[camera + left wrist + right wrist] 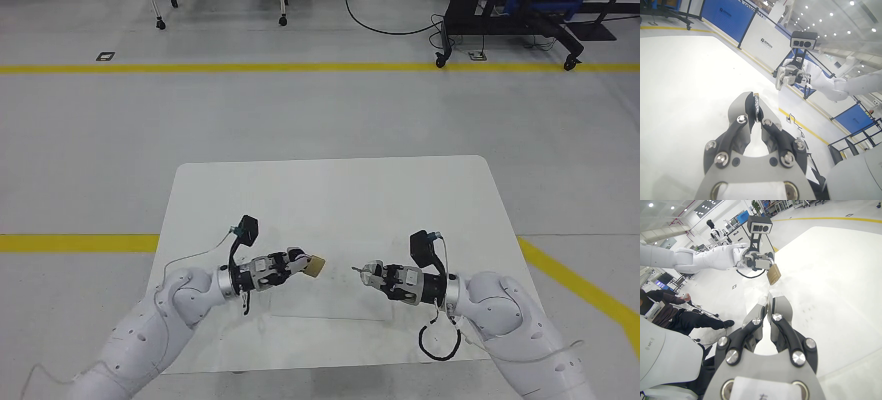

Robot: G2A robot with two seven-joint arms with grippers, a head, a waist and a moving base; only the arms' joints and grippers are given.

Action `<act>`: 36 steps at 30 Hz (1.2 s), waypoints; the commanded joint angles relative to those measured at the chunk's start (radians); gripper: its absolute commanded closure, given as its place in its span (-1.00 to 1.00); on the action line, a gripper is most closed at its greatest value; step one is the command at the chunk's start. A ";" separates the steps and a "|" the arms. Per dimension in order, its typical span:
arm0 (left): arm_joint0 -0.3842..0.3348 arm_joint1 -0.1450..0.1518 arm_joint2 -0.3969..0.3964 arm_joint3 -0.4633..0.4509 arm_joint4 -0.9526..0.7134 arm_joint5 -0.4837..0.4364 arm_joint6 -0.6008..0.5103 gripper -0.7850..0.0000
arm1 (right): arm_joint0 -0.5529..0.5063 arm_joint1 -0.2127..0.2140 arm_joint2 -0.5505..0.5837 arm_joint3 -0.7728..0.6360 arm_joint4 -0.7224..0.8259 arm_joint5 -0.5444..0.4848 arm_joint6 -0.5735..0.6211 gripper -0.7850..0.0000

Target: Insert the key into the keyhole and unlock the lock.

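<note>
Metal key point(357, 270), just one, is sitting clamped edge-on between the closed fingers of the right gripper point(769, 303), blade poking out past the fingertips. Straight ahead of that tip, across an open gap, one brass lock point(773, 274) is hanging from the left gripper point(753, 103), which is pinching the silver shackle tight so the body is sticking out beyond its fingertips. Both grippers are facing each other, hovering over the single white table point(330, 190) below them.
</note>
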 commanded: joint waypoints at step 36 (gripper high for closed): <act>-0.084 -0.180 0.143 0.101 -0.710 0.021 -0.298 1.00 | -0.085 -0.029 0.053 -0.048 -0.124 0.018 -0.375 1.00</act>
